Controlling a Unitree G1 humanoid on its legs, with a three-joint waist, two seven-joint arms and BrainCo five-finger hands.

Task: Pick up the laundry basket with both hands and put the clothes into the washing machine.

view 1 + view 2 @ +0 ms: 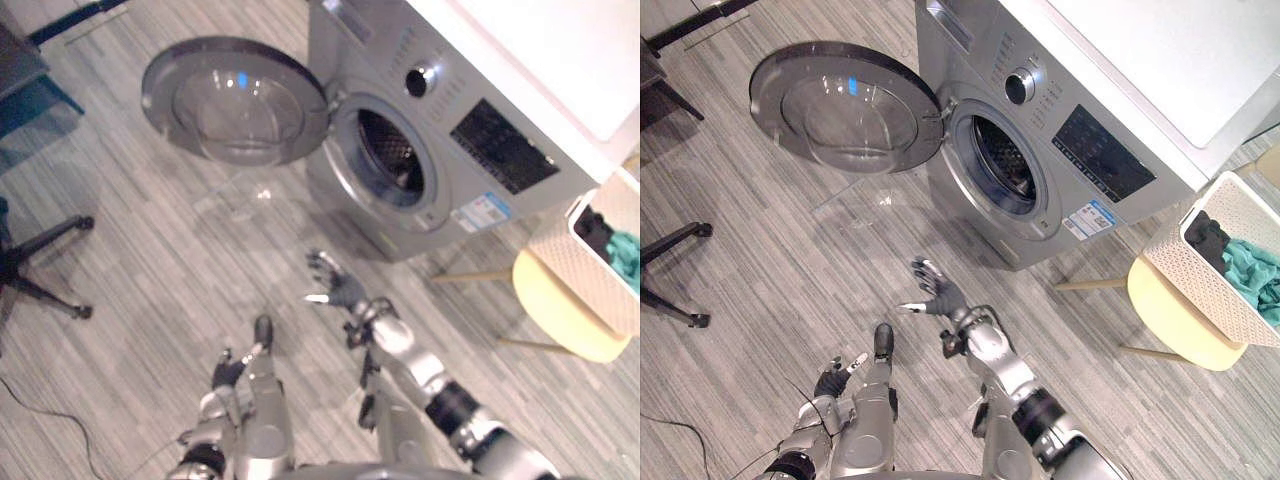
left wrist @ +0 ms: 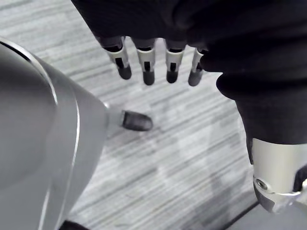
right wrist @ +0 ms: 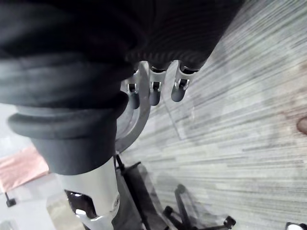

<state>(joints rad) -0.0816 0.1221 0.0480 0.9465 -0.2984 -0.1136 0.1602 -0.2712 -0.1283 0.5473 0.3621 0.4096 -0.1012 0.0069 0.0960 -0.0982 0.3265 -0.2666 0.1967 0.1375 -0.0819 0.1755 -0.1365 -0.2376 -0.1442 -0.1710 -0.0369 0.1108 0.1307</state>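
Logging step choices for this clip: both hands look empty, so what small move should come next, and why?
Probably turn right and reach toward the laundry basket on the stool: the left hand and right hand are open over the floor, the clothes lie in the basket, and the door of the washing machine stands open.

Bright, even light is seen throughout. The white top of the washing machine (image 1: 1080,150) is washed out by glare, and a blue glint is reflected in its open door (image 1: 845,105).
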